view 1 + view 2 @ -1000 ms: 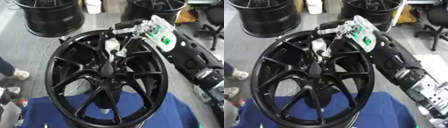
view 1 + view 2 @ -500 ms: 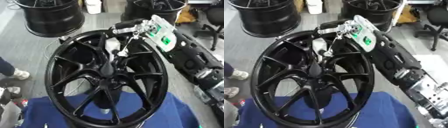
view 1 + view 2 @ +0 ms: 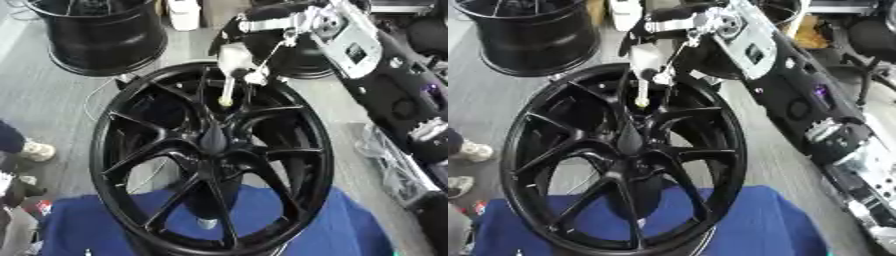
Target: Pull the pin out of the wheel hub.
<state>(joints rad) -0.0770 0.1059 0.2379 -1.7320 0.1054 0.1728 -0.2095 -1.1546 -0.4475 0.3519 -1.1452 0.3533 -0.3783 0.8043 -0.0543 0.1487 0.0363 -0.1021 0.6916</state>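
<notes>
Left eye view shows the right hand point(image 3: 262, 37) reaching in from the upper right, its fingers curled round the pale top of the pin point(image 3: 229, 82), though the fingertips blur together so the exact hold is hard to make out. Just below the hand, the pin hangs nearly upright with its yellowish tip above the centre of the wheel hub point(image 3: 213, 145), apart from the black cone there. That black hub stands over a blue cloth point(image 3: 341, 225), its lower rim cut off by the frame.
</notes>
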